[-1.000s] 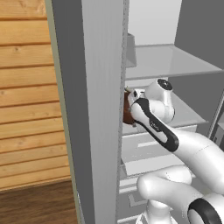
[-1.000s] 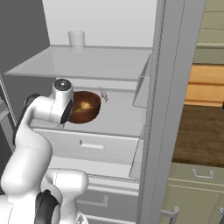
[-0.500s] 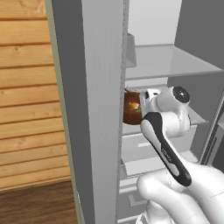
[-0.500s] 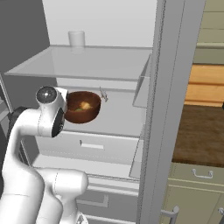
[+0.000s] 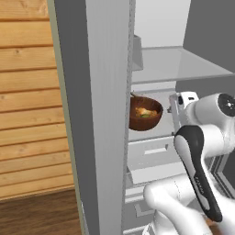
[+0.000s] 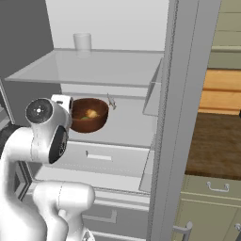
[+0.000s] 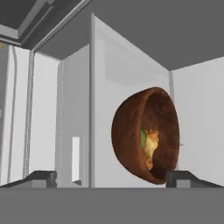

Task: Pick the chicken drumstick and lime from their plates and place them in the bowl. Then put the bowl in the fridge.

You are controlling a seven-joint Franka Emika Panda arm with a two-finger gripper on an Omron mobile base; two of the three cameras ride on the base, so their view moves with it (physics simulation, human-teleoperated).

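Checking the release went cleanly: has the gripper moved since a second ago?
Yes. The gripper has drawn back from the bowl, which stays on the fridge shelf.

Bowl's [image 5: 146,113] left rim behind the fridge door [image 5: 108,92]

bowl [image 5: 144,113]: dark-brown, upright on fridge [image 6: 117,70] shelf | drumstick [image 5: 146,110] and lime [image 7: 143,138] inside
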